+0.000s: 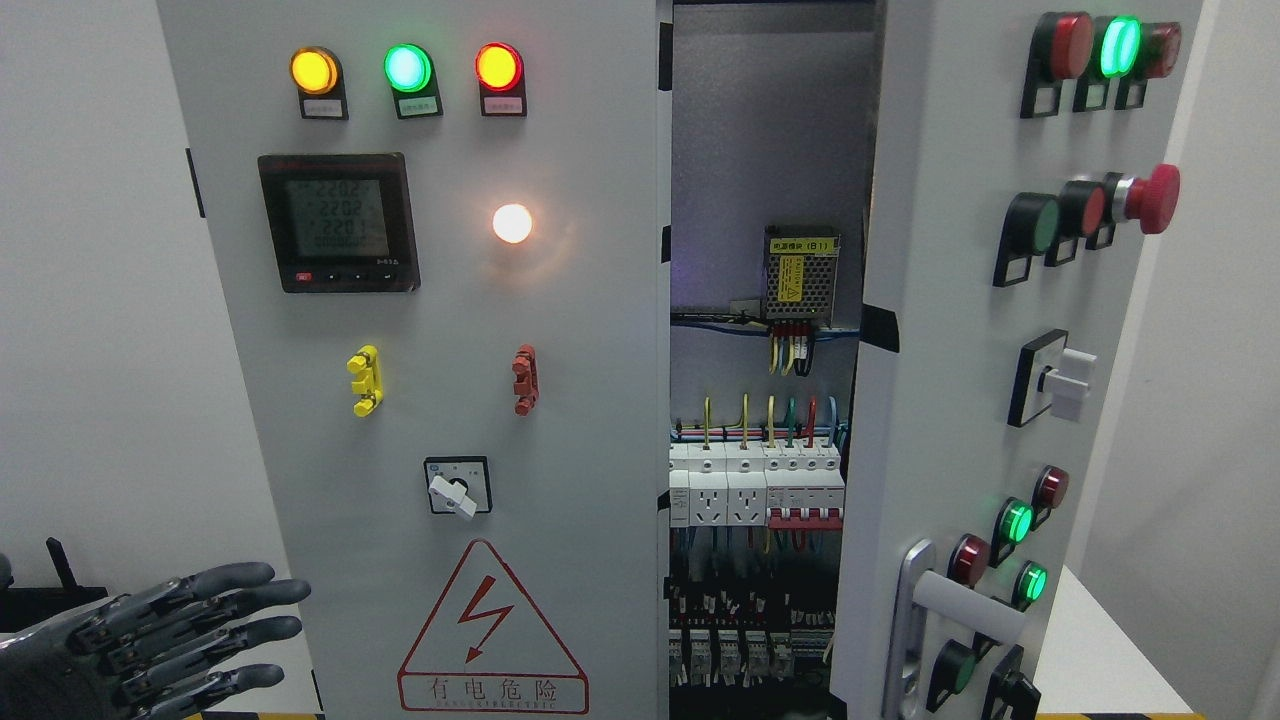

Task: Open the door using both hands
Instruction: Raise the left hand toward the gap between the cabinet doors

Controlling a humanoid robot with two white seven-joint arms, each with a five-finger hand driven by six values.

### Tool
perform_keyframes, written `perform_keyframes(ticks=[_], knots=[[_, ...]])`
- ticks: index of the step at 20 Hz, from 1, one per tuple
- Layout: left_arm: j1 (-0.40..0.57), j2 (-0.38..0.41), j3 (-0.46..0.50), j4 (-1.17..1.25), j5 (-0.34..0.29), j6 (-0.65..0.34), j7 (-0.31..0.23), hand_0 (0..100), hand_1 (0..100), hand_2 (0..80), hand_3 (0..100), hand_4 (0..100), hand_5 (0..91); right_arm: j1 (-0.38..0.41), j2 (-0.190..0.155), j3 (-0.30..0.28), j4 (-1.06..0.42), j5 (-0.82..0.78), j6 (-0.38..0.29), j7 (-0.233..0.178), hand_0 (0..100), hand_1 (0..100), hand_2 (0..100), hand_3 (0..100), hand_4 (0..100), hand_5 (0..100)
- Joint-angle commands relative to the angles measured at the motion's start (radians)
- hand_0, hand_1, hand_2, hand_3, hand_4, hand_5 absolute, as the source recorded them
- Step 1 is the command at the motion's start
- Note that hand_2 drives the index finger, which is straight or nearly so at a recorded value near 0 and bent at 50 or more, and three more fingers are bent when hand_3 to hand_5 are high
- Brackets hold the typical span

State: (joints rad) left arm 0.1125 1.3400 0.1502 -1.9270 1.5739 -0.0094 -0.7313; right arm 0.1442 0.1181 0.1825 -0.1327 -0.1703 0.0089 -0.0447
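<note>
The right door [1000, 380] of the electrical cabinet [450, 300] stood swung partly outward, its handle [915, 625] near its lower edge, exposing the breakers [755, 485] and wiring in the gap beside the closed left door [560, 400], which carried three lit indicator lamps [405, 68], a digital meter [337, 222] and a red warning triangle [490, 630]. The left hand [160, 635] hovered at the lower left, its fingers [240, 600] extended and slightly spread, holding nothing and clear of the cabinet. The cabinet rested on a white bench [1100, 650].

Two doors [450, 400], one hand [180, 630], three lamps [407, 68] atop the left door.
</note>
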Motion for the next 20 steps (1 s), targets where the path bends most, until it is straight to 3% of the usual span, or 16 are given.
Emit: perform_keyframes(ticks=[1,3,7,9,12,14,20], knots=[[-0.072,0.025,-0.055,-0.021,0.015,0.005,-0.007,0,0,0.0,0,3,0.0,0.000,0.000,0.000,-0.001,0.000,0.000,0.000,0,0,0,0,0,0],[-0.280,0.019,-0.266,-0.020,0.015,0.006,-0.005,0,0,0.0,0,3,0.0,0.000,0.000,0.000,-0.001,0.000,0.000,0.000,0,0,0,0,0,0],[-0.944,-0.004,-0.942,0.038,0.021,0.035,-0.004,0,0,0.0,0,3,0.0,0.000,0.000,0.000,-0.001,0.000,0.000,0.000,0,0,0,0,0,0],[-1.144,-0.007,-1.153,0.046,0.029,0.037,-0.004,0,0,0.0,0,3,0.0,0.000,0.000,0.000,-0.001,0.000,0.000,0.000,0,0,0,0,0,0],[-1.386,-0.015,-1.380,0.049,0.063,0.068,-0.002,0,0,0.0,0,3,0.0,0.000,0.000,0.000,-0.001,0.002,0.000,0.000,0,0,0,0,0,0],[-1.477,-0.033,-1.486,0.071,0.075,0.075,0.015,0,0,0.0,0,3,0.0,0.000,0.000,0.000,-0.001,0.000,0.000,0.000,0,0,0,0,0,0],[-1.521,-0.327,-1.515,0.357,0.058,0.132,0.079,0,0,0.0,0,3,0.0,0.000,0.000,0.000,-0.001,0.000,0.000,0.000,0,0,0,0,0,0]])
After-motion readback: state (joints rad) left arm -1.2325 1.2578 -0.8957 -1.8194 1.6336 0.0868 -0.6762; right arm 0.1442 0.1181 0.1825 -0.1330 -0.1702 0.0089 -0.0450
